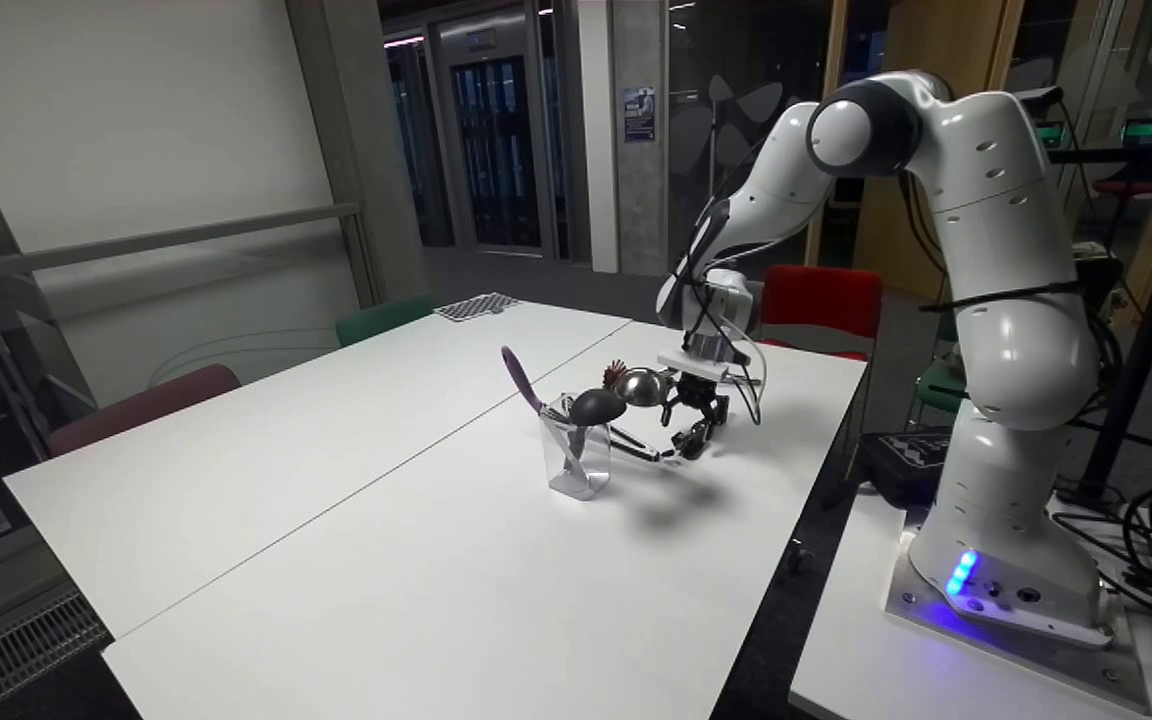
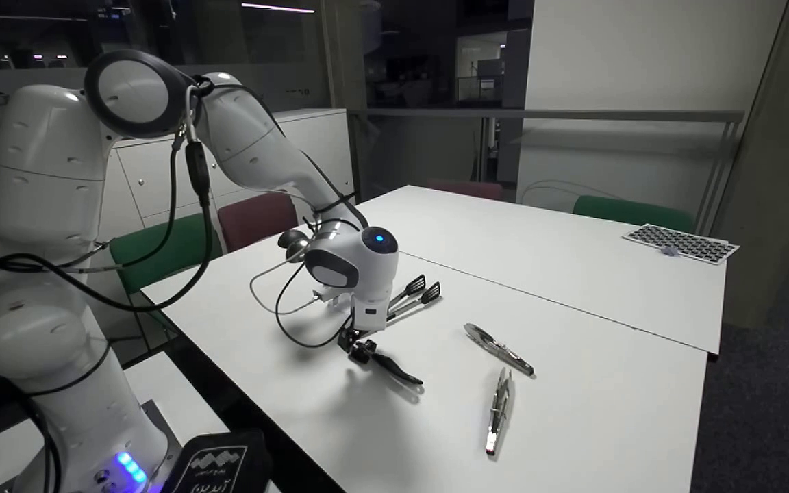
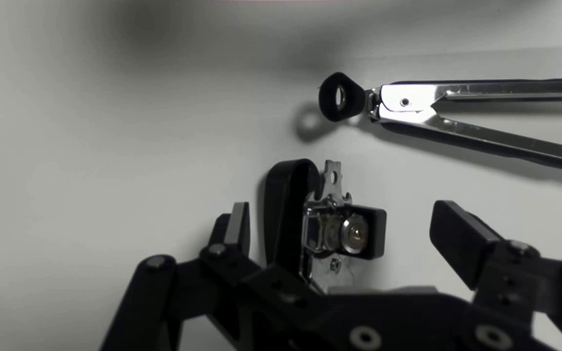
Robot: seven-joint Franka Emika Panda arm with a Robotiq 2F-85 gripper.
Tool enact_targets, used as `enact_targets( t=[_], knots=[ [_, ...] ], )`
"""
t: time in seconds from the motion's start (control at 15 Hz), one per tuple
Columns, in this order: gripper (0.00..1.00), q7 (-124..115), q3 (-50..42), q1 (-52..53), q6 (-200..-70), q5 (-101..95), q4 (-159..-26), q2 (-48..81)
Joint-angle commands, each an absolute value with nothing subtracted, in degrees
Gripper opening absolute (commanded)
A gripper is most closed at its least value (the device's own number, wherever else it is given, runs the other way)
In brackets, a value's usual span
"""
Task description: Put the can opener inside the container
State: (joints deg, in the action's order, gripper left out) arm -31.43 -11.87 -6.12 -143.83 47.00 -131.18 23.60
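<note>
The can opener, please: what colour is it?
The can opener is black and silvery, seen best in the wrist view.

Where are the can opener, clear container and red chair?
Can opener (image 3: 330, 231): in the wrist view, on its metal middle.
Container (image 1: 593, 470): in an exterior view, on its wall.
Red chair (image 1: 823, 300): in an exterior view, on its backrest.

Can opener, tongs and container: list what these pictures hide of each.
In the wrist view: the lower end of the can opener, hidden by the gripper.
In the wrist view: the far ends of the tongs, cut off by the right edge.
In an exterior view: how many utensils are in the container; they overlap.
In an exterior view: most of the container, hidden by the arm.
</note>
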Motion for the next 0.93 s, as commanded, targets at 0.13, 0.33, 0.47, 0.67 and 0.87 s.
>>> enact_targets(
  t=[0.13,0.33,0.47,0.67,0.87],
  knots=[
    [1.0,-35.3,-11.6,-7.7,-140.2,46.6,-126.4,26.8],
    [1.0,-36.2,-11.8,-8.0,-138.6,46.0,-125.0,28.3],
    [1.0,-36.1,-12.0,-8.4,-137.6,45.7,-124.7,29.0],
    [1.0,-36.0,-12.2,-8.9,-136.8,45.8,-124.5,29.4],
    [0.74,-35.9,-12.5,-9.0,-136.7,45.3,-124.5,29.5]
  ],
)
